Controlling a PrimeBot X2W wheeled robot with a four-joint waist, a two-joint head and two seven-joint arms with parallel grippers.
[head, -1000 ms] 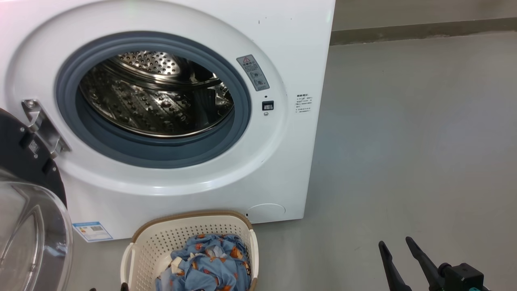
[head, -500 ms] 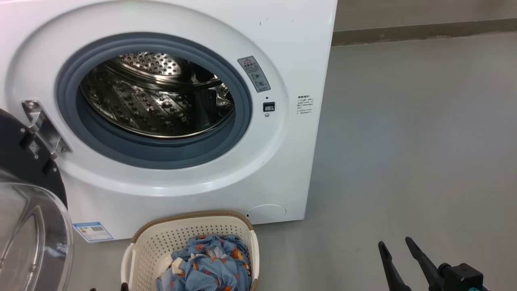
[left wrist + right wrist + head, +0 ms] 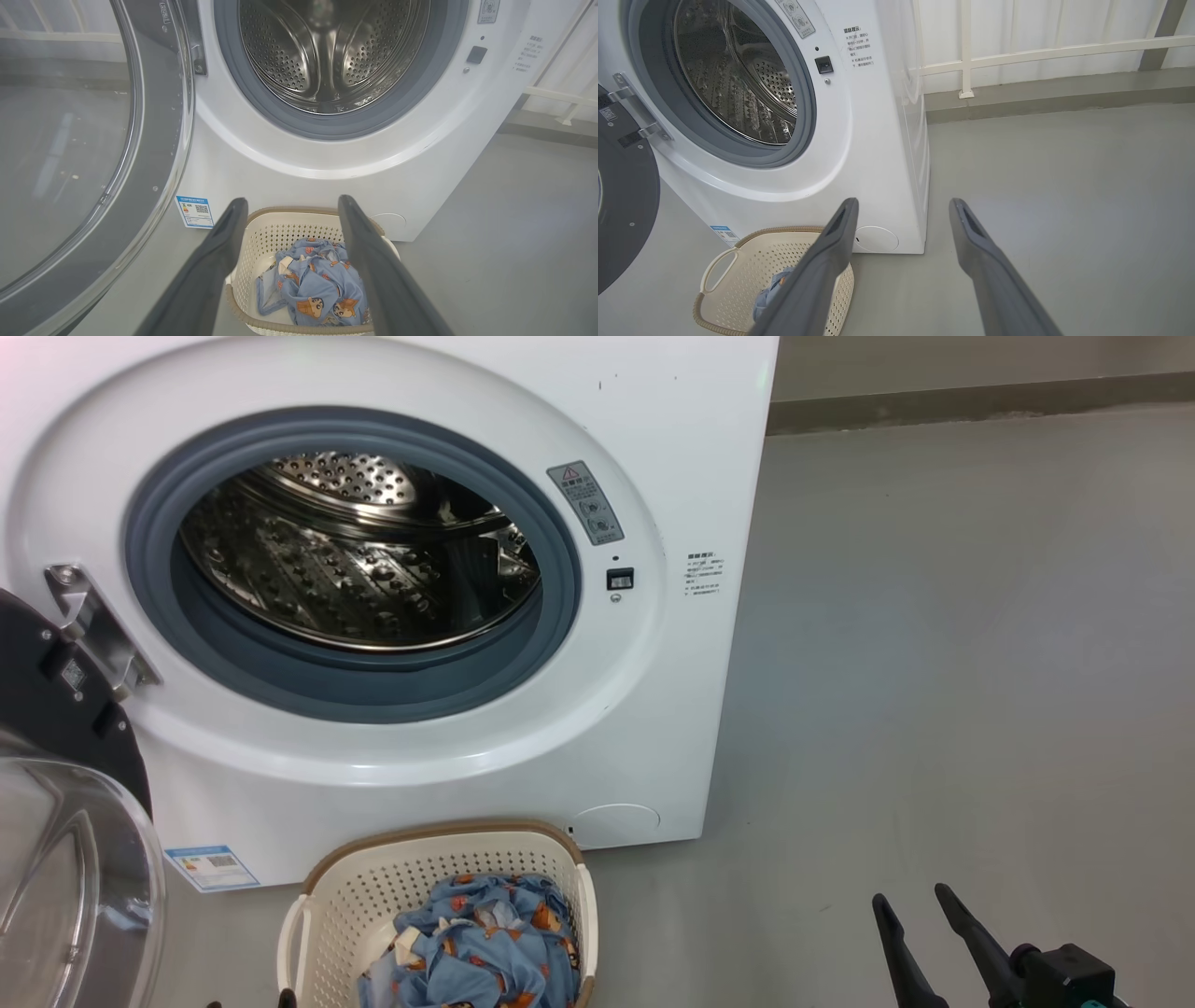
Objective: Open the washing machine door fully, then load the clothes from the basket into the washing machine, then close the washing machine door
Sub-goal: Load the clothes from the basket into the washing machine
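The washing machine (image 3: 653, 429) stands with its steel drum (image 3: 355, 560) exposed. The washing machine door (image 3: 56, 728) hangs swung wide open on its hinge at the left, glass bowl facing out. On the floor in front sits the basket (image 3: 411, 877) holding the clothes (image 3: 476, 943), a blue bundle with orange figures. My left gripper (image 3: 289, 205) hovers open above the basket (image 3: 280, 228) and the clothes (image 3: 313, 284), touching neither. My right gripper (image 3: 910, 896) is open over bare floor to the basket's right, nothing between its fingers (image 3: 840, 224).
Grey floor (image 3: 934, 663) stretches right of the machine to a wall skirting (image 3: 980, 401). A white railing (image 3: 1041, 51) runs along that wall. The open door (image 3: 93, 140) takes up the space left of the basket.
The head camera has shifted very slightly. Both grippers have moved a little, staying level; the door, the basket and the clothes stay where they were.
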